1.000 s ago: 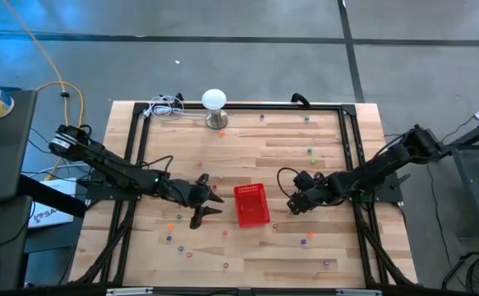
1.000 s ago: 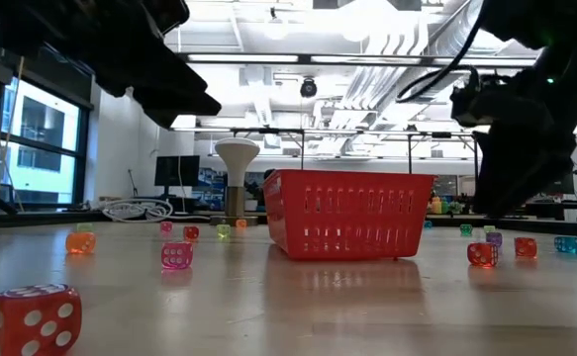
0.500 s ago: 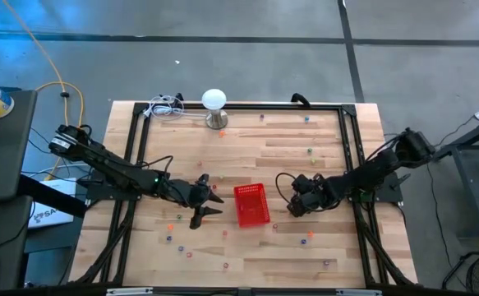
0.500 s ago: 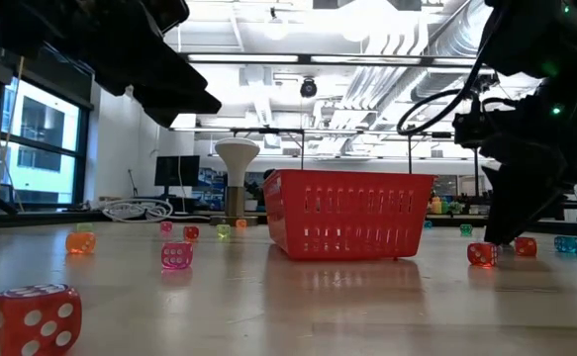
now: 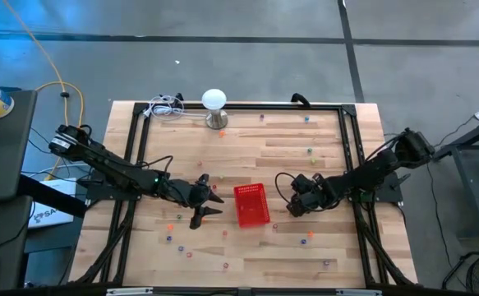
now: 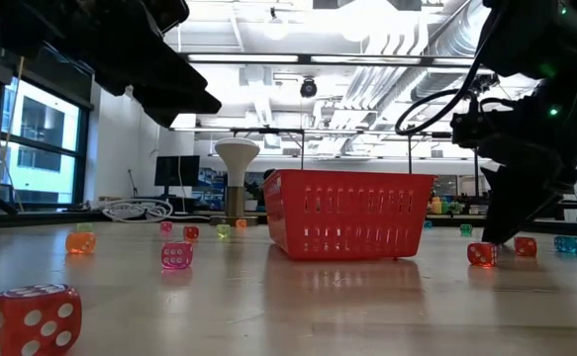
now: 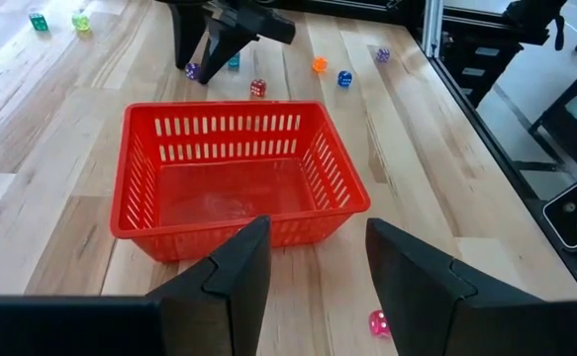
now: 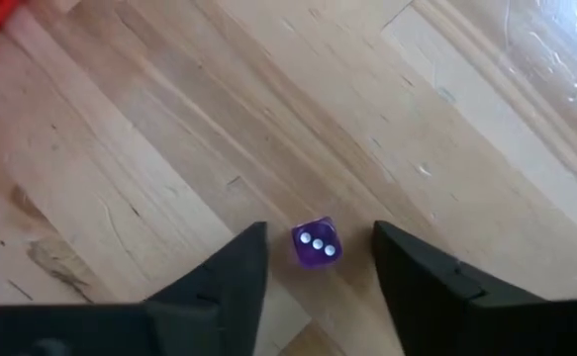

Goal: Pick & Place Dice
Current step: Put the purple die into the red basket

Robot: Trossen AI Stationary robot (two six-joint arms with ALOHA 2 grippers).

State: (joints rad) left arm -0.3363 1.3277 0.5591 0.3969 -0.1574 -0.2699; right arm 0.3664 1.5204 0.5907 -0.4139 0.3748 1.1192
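Bare wood lies on both sides of the purple die [image 8: 316, 245] between the right gripper's [image 8: 315, 265] spread fingers, the red basket [image 5: 251, 205] standing near.

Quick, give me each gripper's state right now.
Left gripper: open, empty, beside the red basket.
Right gripper: open, fingers either side of a purple die, not gripping it.

A red slotted basket [image 7: 239, 168] sits on pale wood-grain table planks [image 8: 120, 129]; the purple die [image 8: 315, 243] shows three white pips.
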